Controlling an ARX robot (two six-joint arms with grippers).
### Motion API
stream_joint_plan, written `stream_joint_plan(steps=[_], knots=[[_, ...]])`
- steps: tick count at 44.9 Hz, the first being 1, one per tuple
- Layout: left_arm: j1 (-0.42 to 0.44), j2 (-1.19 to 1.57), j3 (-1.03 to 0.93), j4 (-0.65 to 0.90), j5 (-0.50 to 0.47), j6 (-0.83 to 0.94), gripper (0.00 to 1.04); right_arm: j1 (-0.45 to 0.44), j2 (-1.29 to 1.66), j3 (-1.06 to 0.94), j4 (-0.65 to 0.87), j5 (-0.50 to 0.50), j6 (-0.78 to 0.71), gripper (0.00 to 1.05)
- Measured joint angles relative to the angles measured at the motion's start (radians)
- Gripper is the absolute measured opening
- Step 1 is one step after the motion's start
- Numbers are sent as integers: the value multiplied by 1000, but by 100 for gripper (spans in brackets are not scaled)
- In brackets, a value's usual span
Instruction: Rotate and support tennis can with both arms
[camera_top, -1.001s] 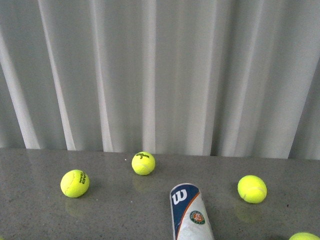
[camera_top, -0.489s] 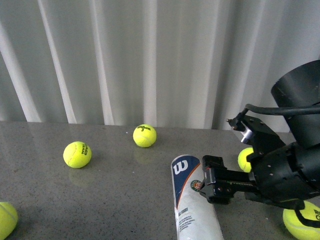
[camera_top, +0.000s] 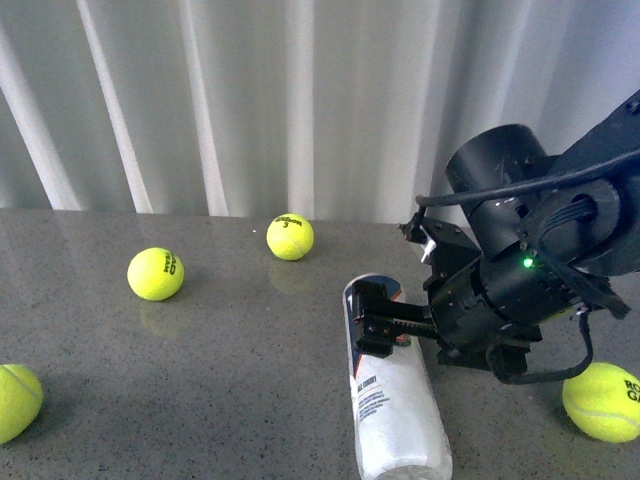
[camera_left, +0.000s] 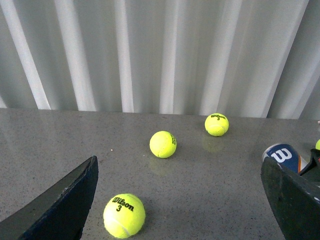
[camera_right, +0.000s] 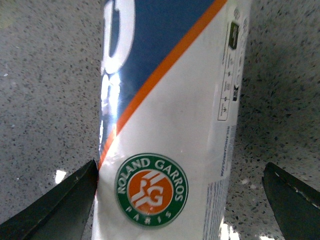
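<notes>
The tennis can (camera_top: 395, 410) lies on its side on the grey table, its navy "W" end pointing toward the curtain. My right gripper (camera_top: 372, 318) is low over the labelled part, open. In the right wrist view the can (camera_right: 170, 100) fills the gap, with one finger on each side: one finger (camera_right: 60, 205) is close to its wall and the other finger (camera_right: 295, 200) stands apart from it. My left gripper (camera_left: 178, 167) is open and holds nothing. It is off to the side, and the can's end (camera_left: 282, 156) shows beside one finger (camera_left: 292, 200). The left arm is out of the front view.
Yellow-green tennis balls lie around the table: one (camera_top: 156, 273) at the left, one (camera_top: 290, 236) near the curtain, one (camera_top: 18, 400) at the front left edge and one (camera_top: 603, 400) at the right under the right arm. A ball (camera_left: 124, 215) sits near the left gripper.
The right arm has come in from the right, and its open fingers now straddle the can. The front view has tilted down and shows more of the table and the can.
</notes>
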Motion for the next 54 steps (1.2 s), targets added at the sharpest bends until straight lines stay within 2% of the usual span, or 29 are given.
stream_joint_plan(steps=[10, 16, 20, 27, 32, 33, 35, 37, 39, 40, 47, 52, 54], knots=[[0, 0, 0, 0, 0, 0, 98, 19, 72, 21, -2, 14, 10, 97], [0, 0, 0, 0, 0, 0, 98, 27, 71, 16, 12, 0, -34, 74], [0, 0, 0, 0, 0, 0, 98, 32, 53, -4, 23, 16, -102, 62], [0, 0, 0, 0, 0, 0, 98, 45, -23, -63, 65, 29, -354, 46], [0, 0, 0, 0, 0, 0, 98, 57, -74, -92, 102, 35, -597, 38], [0, 0, 0, 0, 0, 0, 98, 58, -79, -96, 109, 39, -613, 37], [0, 0, 0, 0, 0, 0, 98, 63, -93, -113, 142, 51, -755, 35], [0, 0, 0, 0, 0, 0, 98, 65, -98, -123, 161, 55, -807, 33], [0, 0, 0, 0, 0, 0, 98, 69, -101, -141, 203, 54, -950, 31], [0, 0, 0, 0, 0, 0, 98, 71, -100, -143, 207, 53, -1043, 30], [0, 0, 0, 0, 0, 0, 98, 83, -81, -141, 215, 43, -1386, 26], [0, 0, 0, 0, 0, 0, 98, 98, -37, -105, 219, 42, -1626, 23], [0, 0, 0, 0, 0, 0, 98, 104, -16, -79, 215, 43, -1678, 23]])
